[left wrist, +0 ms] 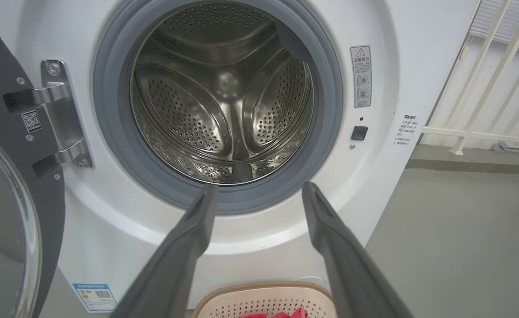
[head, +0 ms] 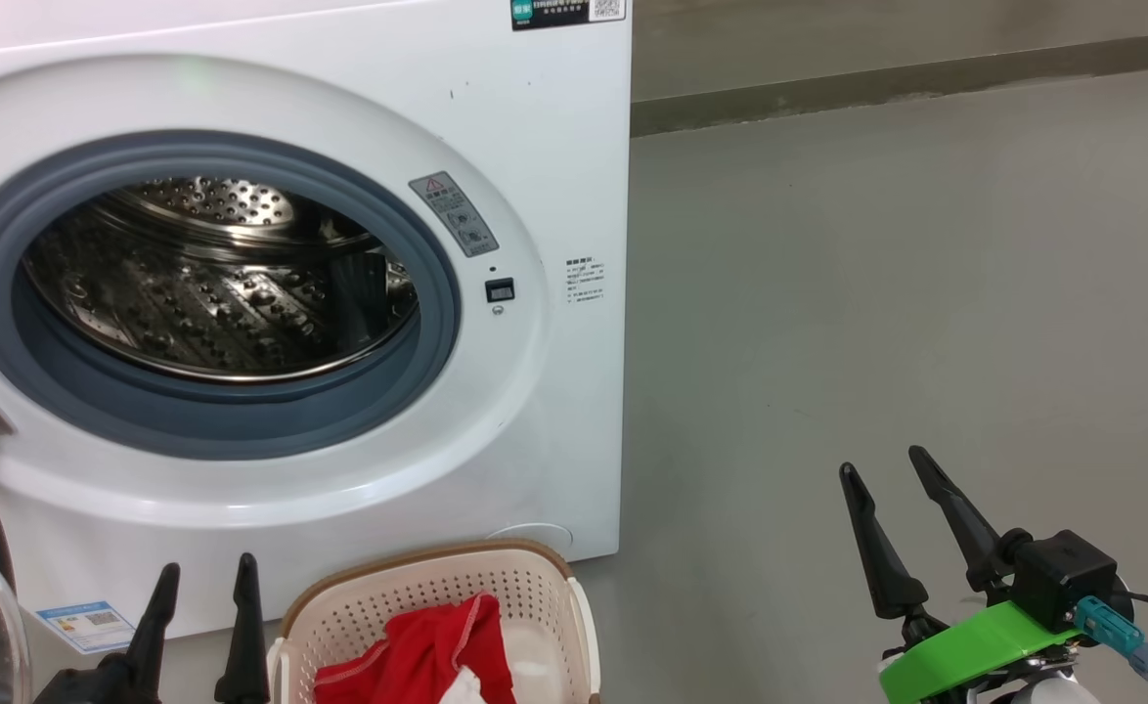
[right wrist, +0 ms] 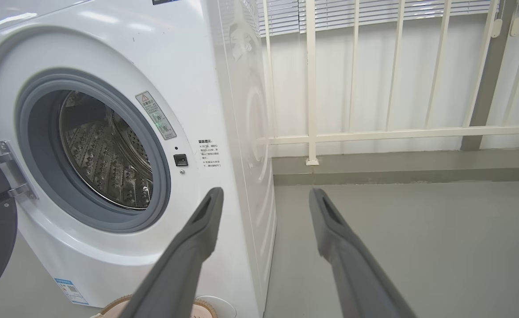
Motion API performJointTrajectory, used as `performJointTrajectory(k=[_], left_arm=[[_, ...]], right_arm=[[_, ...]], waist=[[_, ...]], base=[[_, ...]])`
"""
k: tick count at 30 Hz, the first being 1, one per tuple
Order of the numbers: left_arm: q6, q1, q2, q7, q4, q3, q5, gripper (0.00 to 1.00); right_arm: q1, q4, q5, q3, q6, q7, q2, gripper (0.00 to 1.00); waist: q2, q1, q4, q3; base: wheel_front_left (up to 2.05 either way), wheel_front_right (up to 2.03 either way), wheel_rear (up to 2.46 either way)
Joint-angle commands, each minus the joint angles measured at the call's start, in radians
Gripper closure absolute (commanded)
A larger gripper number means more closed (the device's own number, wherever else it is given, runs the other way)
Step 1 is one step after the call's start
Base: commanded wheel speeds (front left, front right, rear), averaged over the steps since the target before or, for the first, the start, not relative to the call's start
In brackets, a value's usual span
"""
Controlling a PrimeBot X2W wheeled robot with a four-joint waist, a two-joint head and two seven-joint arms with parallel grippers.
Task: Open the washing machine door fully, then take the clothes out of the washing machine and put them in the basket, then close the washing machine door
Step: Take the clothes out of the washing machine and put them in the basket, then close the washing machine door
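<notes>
We see the left claw (head: 207,564) spread wide and empty, its two smooth, dark, tapering fingers pointing at the washer (head: 554,147), a glossy white box straight ahead of it. Just to that claw's right, low beneath its fingers, stands the basket (head: 418,562), cream perforated plastic with rounded corners and a brown woven-look rim. In it lie the clothes (head: 418,650), soft crumpled red fabric with white trim. Beyond the fingertips opens the washer's round mouth, lined by a matte grey rubber ring (left wrist: 113,132) around the drum (left wrist: 224,92), polished steel dotted with holes and ribbed by raised paddles. To the claw's left the door (left wrist: 3,229) stands swung open, a black rim about a bulging clear glass bowl. It hangs on a bright metal hinge (left wrist: 60,115); the left wrist view gives us its two arms and screws plainly, where the head view catches just a corner of it. The right claw (head: 881,461) is likewise spread and empty, well to the right of the washer over bare grey floor (head: 877,293), and the head view shows us a bright green band (head: 965,650) at its wrist. Its own wrist view adds the washer's flat side panel to the left of the fingers and, far beyond them, a white barred railing (right wrist: 396,132) before slatted blinds.
</notes>
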Motion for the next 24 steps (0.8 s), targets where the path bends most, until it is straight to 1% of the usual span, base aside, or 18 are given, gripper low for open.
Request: performJointTrajectory(k=[1,7,17,24], left_arm=[[0.008,-0.010,0.009,-0.012,-0.030,0.032,0.012,0.00],[0.012,-0.008,0.008,-0.012,-0.034,0.027,0.014,0.00],[0.002,-0.008,0.008,-0.012,-0.055,0.013,0.003,0.00],[-0.001,-0.010,0.008,-0.012,-0.051,0.015,0.005,0.00]], right_arm=[[-0.019,-0.023,-0.003,0.019,0.006,-0.006,-0.014,0.00],[-0.020,-0.019,-0.001,0.021,0.006,-0.006,-0.015,0.00],[-0.021,-0.018,0.004,0.018,0.006,-0.006,-0.012,0.00],[-0.020,-0.017,0.006,0.019,0.006,-0.006,-0.006,0.00]], waist=[[0.0000,0.0000,-0.001,0.001],[0.0000,0.0000,-0.007,0.002],[0.0000,0.0000,-0.004,0.007],[0.0000,0.0000,0.002,0.009]], base=[[-0.70,0.70,0.00],[-1.18,1.18,0.00],[-1.82,1.82,0.00],[-0.90,0.90,0.00]])
